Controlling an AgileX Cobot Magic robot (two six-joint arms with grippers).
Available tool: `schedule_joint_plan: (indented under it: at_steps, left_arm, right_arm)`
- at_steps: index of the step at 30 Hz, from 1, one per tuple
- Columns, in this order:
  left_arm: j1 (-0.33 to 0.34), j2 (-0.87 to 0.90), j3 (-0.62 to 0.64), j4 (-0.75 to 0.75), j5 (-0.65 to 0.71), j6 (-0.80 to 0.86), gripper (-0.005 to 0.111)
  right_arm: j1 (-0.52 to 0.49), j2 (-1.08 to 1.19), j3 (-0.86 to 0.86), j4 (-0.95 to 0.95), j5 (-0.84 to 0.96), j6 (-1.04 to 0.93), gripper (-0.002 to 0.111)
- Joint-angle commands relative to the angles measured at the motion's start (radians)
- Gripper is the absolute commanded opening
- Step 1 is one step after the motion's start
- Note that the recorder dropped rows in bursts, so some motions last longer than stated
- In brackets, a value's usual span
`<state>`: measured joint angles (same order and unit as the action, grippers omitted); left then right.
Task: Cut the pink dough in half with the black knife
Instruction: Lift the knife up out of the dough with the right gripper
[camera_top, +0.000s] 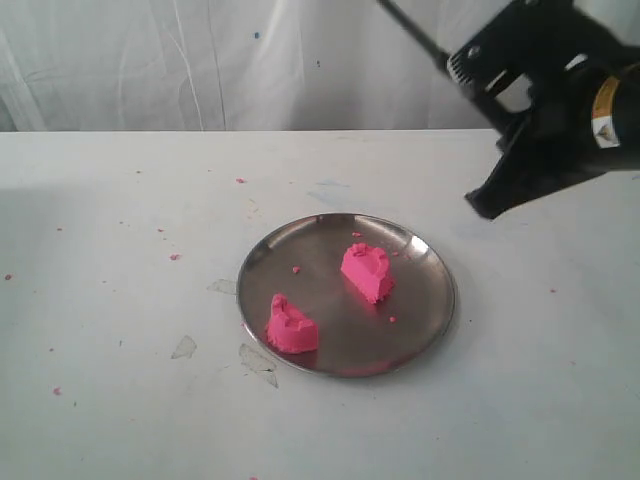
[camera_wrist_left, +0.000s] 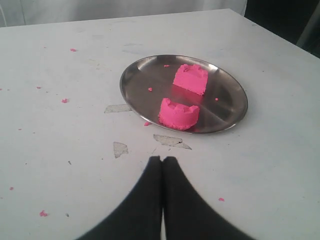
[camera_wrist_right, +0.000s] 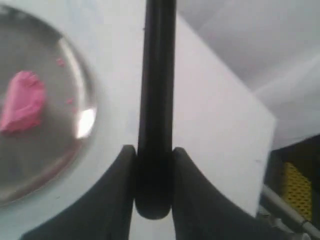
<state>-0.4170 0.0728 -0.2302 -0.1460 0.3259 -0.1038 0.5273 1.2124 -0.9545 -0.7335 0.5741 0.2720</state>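
The pink dough lies in two halves on a round steel plate (camera_top: 420, 310): one half (camera_top: 367, 272) near the middle, the other (camera_top: 291, 326) at the front left rim. In the left wrist view both halves (camera_wrist_left: 190, 78) (camera_wrist_left: 178, 114) show beyond my left gripper (camera_wrist_left: 162, 159), which is shut and empty over bare table short of the plate (camera_wrist_left: 145, 75). My right gripper (camera_top: 465, 62) hangs high at the upper right, shut on the black knife (camera_top: 415, 30), which points up and away. The right wrist view has the knife's handle (camera_wrist_right: 159, 75) clamped between the fingers (camera_wrist_right: 155, 152), with one half (camera_wrist_right: 22, 107) off to the side.
Tiny pink crumbs (camera_top: 174, 257) dot the white table, and a few lie on the plate. Scuffed patches (camera_top: 258, 362) mark the tabletop just left of the plate. A white curtain hangs behind. The table's far corner (camera_wrist_right: 272, 120) shows in the right wrist view.
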Motion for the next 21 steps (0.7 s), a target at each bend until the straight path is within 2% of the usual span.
schedule_joint_plan:
  at_steps: [1,4,6,9,10,12,14,15,17,19,21]
  left_arm:
    - [-0.003,-0.007,0.000,-0.014,-0.002,-0.006,0.000]
    - [-0.003,-0.007,0.000,-0.014,-0.002,-0.006,0.000]
    - [-0.003,-0.007,0.000,-0.014,-0.002,-0.006,0.000]
    - [-0.003,-0.007,0.000,-0.014,-0.002,-0.006,0.000]
    - [-0.003,-0.007,0.000,-0.014,-0.002,-0.006,0.000]
    - [-0.003,-0.007,0.000,-0.014,-0.002,-0.006,0.000]
    - [-0.003,-0.007,0.000,-0.014,-0.002,-0.006,0.000]
    - [-0.003,-0.007,0.000,-0.014,-0.002,-0.006,0.000]
    - [-0.003,-0.007,0.000,-0.014,-0.002,-0.006,0.000]
    - [-0.003,-0.007,0.000,-0.014,-0.002,-0.006,0.000]
    - [-0.003,-0.007,0.000,-0.014,-0.002,-0.006,0.000]
  right_arm:
    - [-0.010,-0.018,0.005,-0.269,-0.009,0.315,0.000]
    - [-0.019,0.013,0.037,-0.402,-0.028,0.416,0.000]
    - [-0.058,0.065,0.062,-0.505,-0.044,0.552,0.000]
    - [-0.163,0.178,0.070,-0.449,-0.087,0.727,0.000]
    - [-0.204,0.214,0.070,-0.359,-0.138,0.680,0.000]
    - [-0.262,0.266,0.056,-0.080,-0.217,0.467,0.000]
    - [-0.279,0.305,0.004,0.295,-0.175,0.108,0.000]
    - [-0.279,0.316,-0.028,0.440,-0.121,-0.092,0.000]
    - [-0.279,0.341,-0.128,0.733,0.100,-0.434,0.000]
    - [-0.279,0.360,-0.210,0.884,0.333,-0.581,0.000]
    - [-0.279,0.358,-0.252,0.929,0.419,-0.593,0.000]
